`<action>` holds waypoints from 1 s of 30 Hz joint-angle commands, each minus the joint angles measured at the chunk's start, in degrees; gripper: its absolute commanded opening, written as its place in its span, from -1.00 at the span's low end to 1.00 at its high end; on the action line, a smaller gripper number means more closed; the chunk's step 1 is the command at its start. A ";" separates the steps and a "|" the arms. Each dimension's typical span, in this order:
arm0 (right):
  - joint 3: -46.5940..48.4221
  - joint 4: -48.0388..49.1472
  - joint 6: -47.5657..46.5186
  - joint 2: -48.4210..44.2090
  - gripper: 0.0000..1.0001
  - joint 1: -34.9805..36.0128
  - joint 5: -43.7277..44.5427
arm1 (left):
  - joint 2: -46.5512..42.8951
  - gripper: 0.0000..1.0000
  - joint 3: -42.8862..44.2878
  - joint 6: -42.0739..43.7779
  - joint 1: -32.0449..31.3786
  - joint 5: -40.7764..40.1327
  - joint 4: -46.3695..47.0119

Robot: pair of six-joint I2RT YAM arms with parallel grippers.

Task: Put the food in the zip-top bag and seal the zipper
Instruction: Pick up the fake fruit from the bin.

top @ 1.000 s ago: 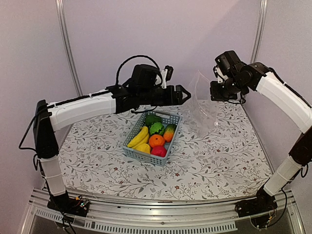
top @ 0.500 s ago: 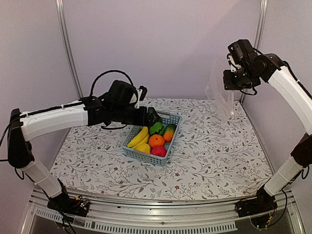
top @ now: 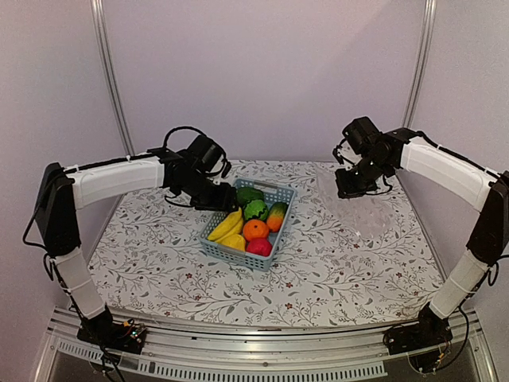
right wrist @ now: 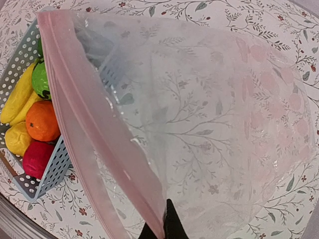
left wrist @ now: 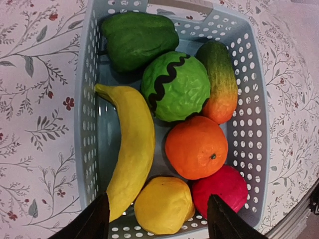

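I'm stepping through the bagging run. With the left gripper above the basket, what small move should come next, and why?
Probably lower the left gripper onto the round yellow fruit and close: its open fingers frame it from above in the basket, while the right gripper holds the bag by its zipper strip.

The left gripper (top: 223,203) has pulled back from mid-air and sunk to the far-left end of the blue-grey lattice plastic basket (top: 238,256). The right gripper (top: 343,188) has brought the clear crinkly zip-top bag (top: 362,208) down from high up, so it now drapes onto the counter (top: 318,270).
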 commanded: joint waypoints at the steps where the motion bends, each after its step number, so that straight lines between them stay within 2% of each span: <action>1: -0.25 3.40 -0.97 0.02 -1.00 0.22 -6.57 | 4.42 0.28 4.50 6.86 1.21 2.79 -3.01; 6: 1.21 2.86 -2.24 1.15 -1.00 0.16 -8.23 | 10.41 0.12 10.47 11.37 1.22 -0.50 -6.37; 12: 2.23 1.98 -2.63 1.84 -1.00 0.22 -10.22 | 16.69 0.14 16.30 18.23 1.39 -5.49 -10.23; 19: 2.58 1.19 -2.89 1.82 -1.00 0.22 -10.36 | 20.15 0.06 18.31 17.70 1.40 -6.36 -11.98; 25: 2.78 1.15 -2.12 1.72 -1.00 0.18 -11.17 | 21.55 -0.21 19.05 18.34 1.40 -2.89 -13.29; 30: 2.78 1.16 -1.59 1.64 -1.00 0.15 -11.50 | 21.08 -0.25 19.05 18.06 1.39 -1.96 -13.36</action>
